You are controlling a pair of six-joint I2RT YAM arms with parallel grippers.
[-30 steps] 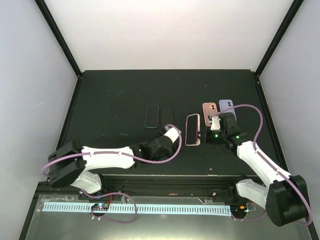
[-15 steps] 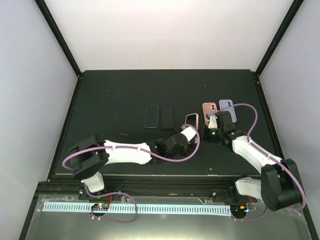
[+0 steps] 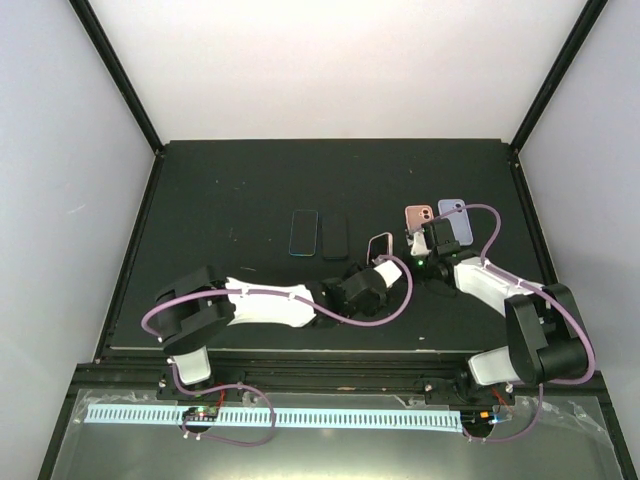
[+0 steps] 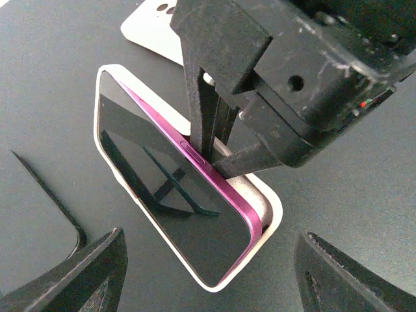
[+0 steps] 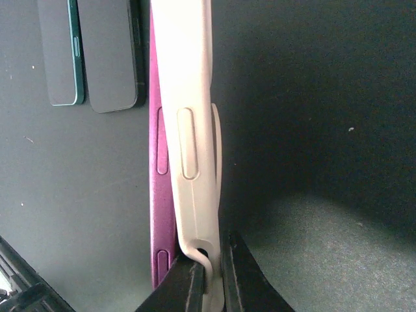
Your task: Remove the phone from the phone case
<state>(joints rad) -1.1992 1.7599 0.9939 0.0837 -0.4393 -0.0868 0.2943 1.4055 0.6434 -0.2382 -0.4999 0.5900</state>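
Observation:
The phone (image 4: 162, 188), with a dark screen and a magenta frame, sits in a pale pink phone case (image 4: 270, 205) and stands tilted on its long edge. My right gripper (image 5: 209, 283) is shut on the case's rim (image 5: 185, 97), and the magenta phone edge (image 5: 159, 214) shows beside the rim where the case has peeled off it. My left gripper (image 4: 211, 276) is open, a finger on each side of the phone's near corner, not touching it. From above, the phone (image 3: 379, 244) stands between the left gripper (image 3: 384, 258) and the right gripper (image 3: 403, 246).
A teal-edged phone (image 3: 304, 233) and a black phone (image 3: 334, 235) lie flat to the left. A pink case (image 3: 418, 217) and a lavender case (image 3: 455, 212) lie behind the right wrist. The black table's right edge (image 3: 530, 240) is close.
The right gripper has tipped the cased phone from flat up onto its edge. The left arm has swung right, bringing its open gripper up to the phone.

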